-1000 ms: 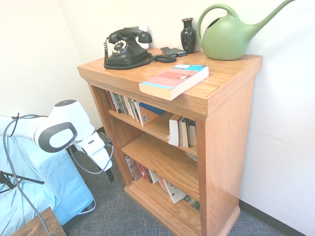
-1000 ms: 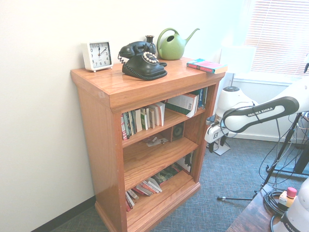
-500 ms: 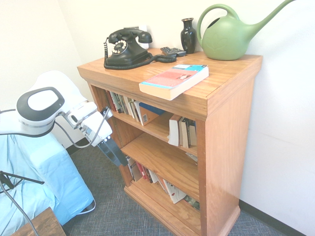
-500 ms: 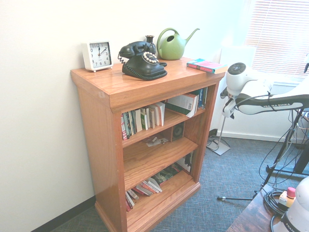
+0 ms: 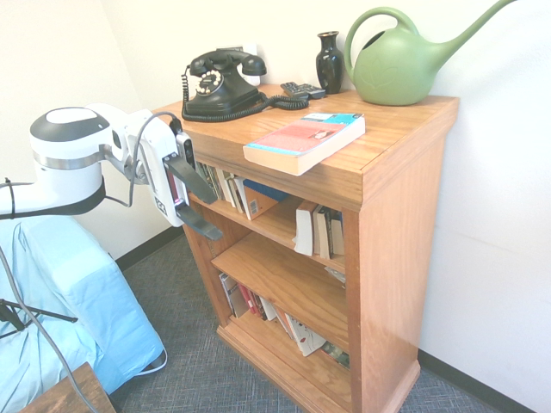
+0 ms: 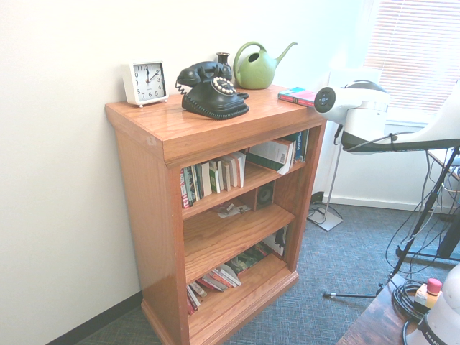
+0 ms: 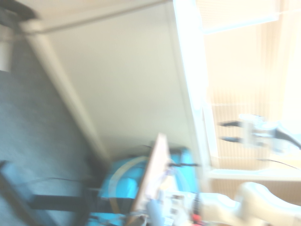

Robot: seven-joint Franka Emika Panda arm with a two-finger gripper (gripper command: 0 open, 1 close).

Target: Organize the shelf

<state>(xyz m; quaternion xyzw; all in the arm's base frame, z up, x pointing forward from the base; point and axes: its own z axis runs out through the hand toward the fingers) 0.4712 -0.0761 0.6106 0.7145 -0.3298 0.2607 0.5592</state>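
The gripper (image 5: 196,200) is hanging at the left of the first exterior view, just beside the bookcase's (image 5: 405,224) left front corner, level with the top shelf row. Its fingers (image 5: 200,181) are standing wide apart, one above the other, and are holding nothing.

The main risk, as I judge it, is the fingers clipping the overhanging top edge or the side panel, because the gripper is sitting so close to that corner. A sweep across the top could also shove the paperback book (image 5: 304,140), which is lying flat and jutting over the front edge, so it could be tipping off. The rotary telephone (image 5: 222,83) with its coiled cord, the dark vase (image 5: 330,62) and the green watering can (image 5: 398,64) are crowding the back of the top, and a careless reach could be knocking them over. In the second exterior view a white alarm clock (image 6: 144,82) is standing at the upper left corner of the top.

The bookcase is filling the centre of both exterior views, standing against the wall. Its long axis is running upright, floor to top, and its open front is facing toward the lower left in the first exterior view.
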